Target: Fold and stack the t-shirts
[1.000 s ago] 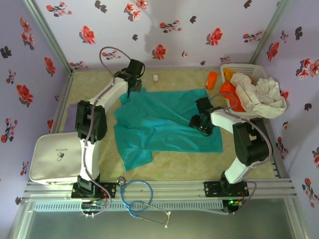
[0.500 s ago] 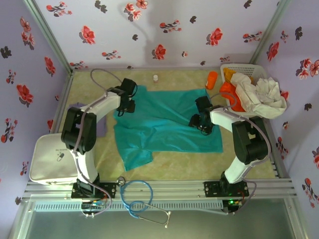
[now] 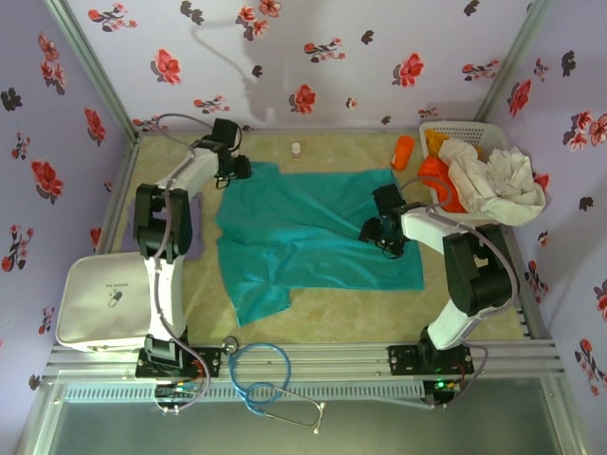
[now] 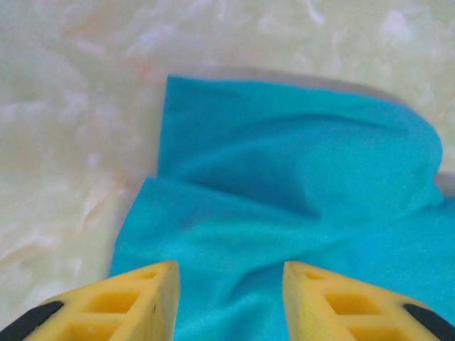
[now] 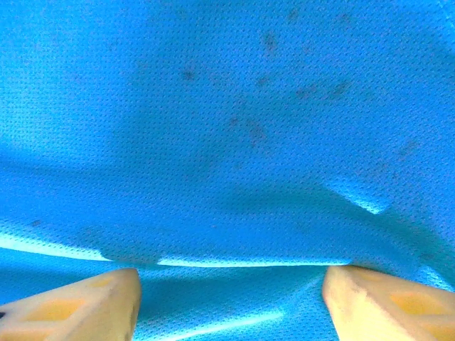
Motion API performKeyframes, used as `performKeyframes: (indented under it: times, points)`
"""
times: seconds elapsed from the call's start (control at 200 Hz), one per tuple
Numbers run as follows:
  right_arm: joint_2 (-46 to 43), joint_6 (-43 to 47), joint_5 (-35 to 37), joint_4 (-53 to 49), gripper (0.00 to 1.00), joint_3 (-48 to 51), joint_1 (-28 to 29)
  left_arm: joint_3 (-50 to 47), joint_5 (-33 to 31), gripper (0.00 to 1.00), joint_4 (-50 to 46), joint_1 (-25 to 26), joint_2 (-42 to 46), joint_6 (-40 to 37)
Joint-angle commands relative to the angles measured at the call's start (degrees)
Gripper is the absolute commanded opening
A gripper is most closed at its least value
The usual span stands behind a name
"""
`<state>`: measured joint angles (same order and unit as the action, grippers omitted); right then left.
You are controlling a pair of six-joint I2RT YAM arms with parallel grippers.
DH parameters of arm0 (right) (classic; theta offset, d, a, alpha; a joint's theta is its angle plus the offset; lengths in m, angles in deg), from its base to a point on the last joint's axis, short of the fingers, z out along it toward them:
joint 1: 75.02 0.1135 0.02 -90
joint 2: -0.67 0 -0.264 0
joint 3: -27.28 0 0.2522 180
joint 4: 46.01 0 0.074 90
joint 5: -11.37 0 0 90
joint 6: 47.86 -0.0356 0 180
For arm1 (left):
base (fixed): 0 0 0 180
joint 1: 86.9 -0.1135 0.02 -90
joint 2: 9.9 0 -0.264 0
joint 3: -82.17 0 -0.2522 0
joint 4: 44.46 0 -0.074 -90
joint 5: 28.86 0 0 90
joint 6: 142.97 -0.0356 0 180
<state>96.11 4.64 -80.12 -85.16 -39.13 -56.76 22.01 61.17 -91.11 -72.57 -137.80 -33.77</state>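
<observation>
Well, across the table (image 3: pixel 351 152) the teal t-shirt (image 3: pixel 313 237) lies spread. The basket (image 3: pixel 457 126) at far right holds a heaped off-white shirt (image 3: pixel 493 180) half hiding an orange shirt (image 3: pixel 436 175). The left gripper (image 3: pixel 230 171) hangs, jaws spread, over the tee's far-left corner; the right gripper (image 3: pixel 382 234), jaws apart, seems pressed into cloth.

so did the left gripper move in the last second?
Yes. The left gripper shifted left, farther from the small white bottle.

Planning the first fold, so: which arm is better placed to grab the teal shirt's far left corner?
Left. The left gripper hovers open at that corner of the teal shirt; the right gripper is down on the shirt's right half, far from it.
</observation>
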Motion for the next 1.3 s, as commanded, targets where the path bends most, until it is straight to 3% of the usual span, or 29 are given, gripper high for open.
performKeyframes:
  times: [0.0, 0.32, 0.575, 0.745, 1.095, 1.295]
  points:
    - [0.6, 0.3, -0.7, -4.7, 0.71, 2.6, -0.4, 5.7, 1.6, 0.42, -2.3, -0.5, -5.1, 1.6]
    - [-1.5, 0.0, -0.9, -5.0, 0.71, 2.8, -0.4, 16.3, 1.6, 0.41, -5.2, -0.9, -15.7, 2.9]
    - [-4.0, -0.5, -0.5, -5.8, 0.71, 3.8, -0.4, 30.6, 2.0, 0.41, -12.4, -3.6, -24.4, 5.3]
    - [-5.3, -0.9, -0.1, -5.8, 0.71, 4.9, -0.4, 36.9, 2.0, 0.42, -11.1, -4.0, -27.5, 4.8]
    - [-6.8, -0.8, -0.6, -6.1, 0.71, 4.7, -0.4, 42.9, 5.0, 0.47, -4.7, -4.0, -27.5, -0.1]
    - [-8.7, 0.4, -1.2, -4.8, 0.83, 4.1, -0.3, 33.6, 5.2, 0.48, -4.4, -3.6, -17.5, -0.4]
